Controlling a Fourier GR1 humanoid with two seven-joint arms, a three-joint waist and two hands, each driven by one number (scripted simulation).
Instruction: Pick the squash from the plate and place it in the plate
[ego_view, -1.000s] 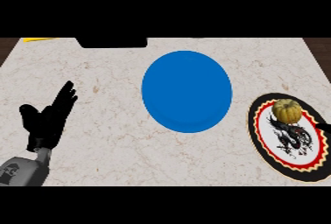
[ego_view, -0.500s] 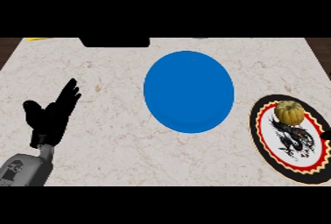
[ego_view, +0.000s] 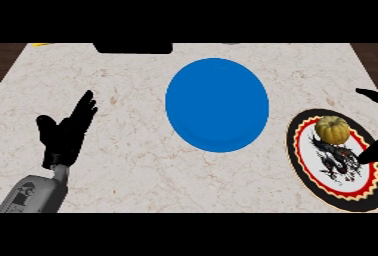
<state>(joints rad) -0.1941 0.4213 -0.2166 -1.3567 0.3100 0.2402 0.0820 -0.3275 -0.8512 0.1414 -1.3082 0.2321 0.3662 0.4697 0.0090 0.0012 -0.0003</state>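
Observation:
A yellow-orange squash (ego_view: 333, 129) sits on the upper part of a patterned plate (ego_view: 310, 170) with a black rim and red-and-yellow border, at the right of the counter. A plain blue plate (ego_view: 216, 104) lies in the middle, with nothing on it. My left hand (ego_view: 65, 135) stands open at the left, fingers up, far from both plates. Of my right hand only two black tips show at the right edge: a finger (ego_view: 366, 93) above the patterned plate and another (ego_view: 370, 156) just right of the squash, spread apart and not touching it.
A dark flat object (ego_view: 133, 47) lies at the counter's far edge, with a small yellow thing (ego_view: 40, 44) at the far left corner. Marble counter (ego_view: 125, 170) stretches between my left hand and the blue plate.
Tips of my right hand have come into view at the right edge beside the patterned plate. The left hand has stayed open and nearly still. The squash has not moved.

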